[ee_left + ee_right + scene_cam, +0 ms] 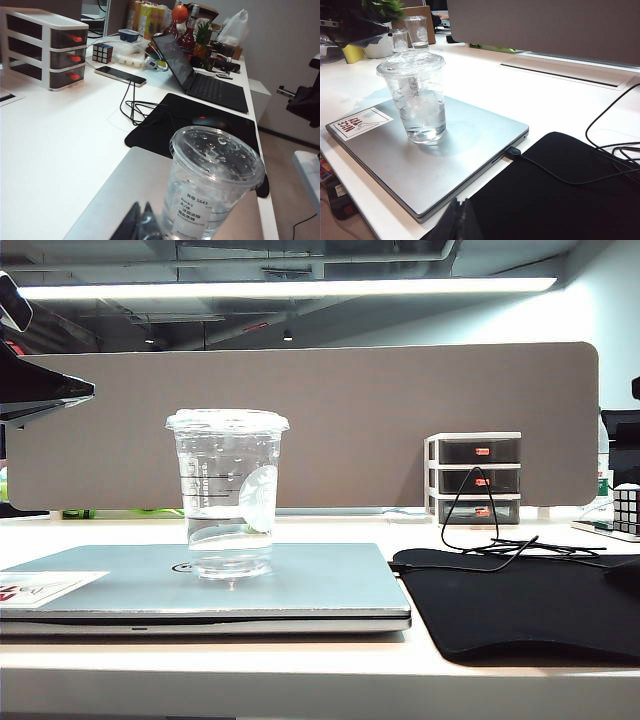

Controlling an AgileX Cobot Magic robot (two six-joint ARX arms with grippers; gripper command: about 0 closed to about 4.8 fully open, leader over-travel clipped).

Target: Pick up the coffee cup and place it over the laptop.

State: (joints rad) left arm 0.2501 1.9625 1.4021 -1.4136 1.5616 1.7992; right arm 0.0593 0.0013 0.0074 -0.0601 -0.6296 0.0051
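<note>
your coffee cup [228, 495] stands upright on the closed laptop [300, 585]. your left tool [137, 222] sits closed just beside it, gripping nothing. your right tool [460, 220] looks closed, well apart from the cup.

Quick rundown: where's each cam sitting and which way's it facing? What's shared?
Exterior: table height, facing the grey partition; clear plastic lidded coffee cup stands on the closed silver-grey laptop; dark arm part upper left.
Left wrist: above the cup, looking toward the white drawer unit; shut left end effector at frame edge.
Right wrist: facing cup and laptop; right end effector shut.
Shared: cup on laptop, black mat.
</note>
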